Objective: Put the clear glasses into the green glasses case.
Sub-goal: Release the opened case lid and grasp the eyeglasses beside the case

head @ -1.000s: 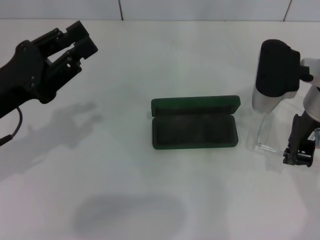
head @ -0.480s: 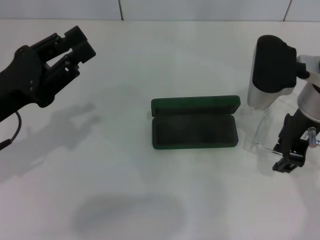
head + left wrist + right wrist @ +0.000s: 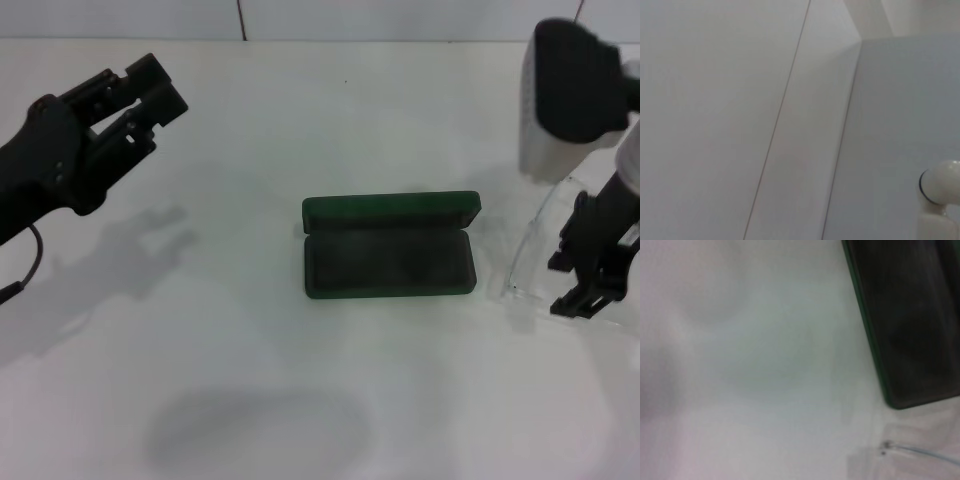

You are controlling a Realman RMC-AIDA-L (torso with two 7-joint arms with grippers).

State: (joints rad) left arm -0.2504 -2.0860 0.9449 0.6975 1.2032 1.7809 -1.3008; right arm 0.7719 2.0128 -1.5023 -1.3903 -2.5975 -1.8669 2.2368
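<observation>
Clear glasses [image 3: 535, 240] now rest on the table [image 3: 300, 130] below the half open right gripper [image 3: 585, 295], ready for the open green glasses case [image 3: 388, 255]; left gripper [image 3: 150, 85] waits half open.

green glasses case [image 3: 912, 320]: upper right of frame, open, dark lining up, rounded corner toward lower right | clear glasses [image 3: 920, 452]: lower right corner, faint; probably a thin clear arm and hinge, just beside the case corner, contact unclear | tabletop [image 3: 750, 365]: pale, fills the rest
</observation>
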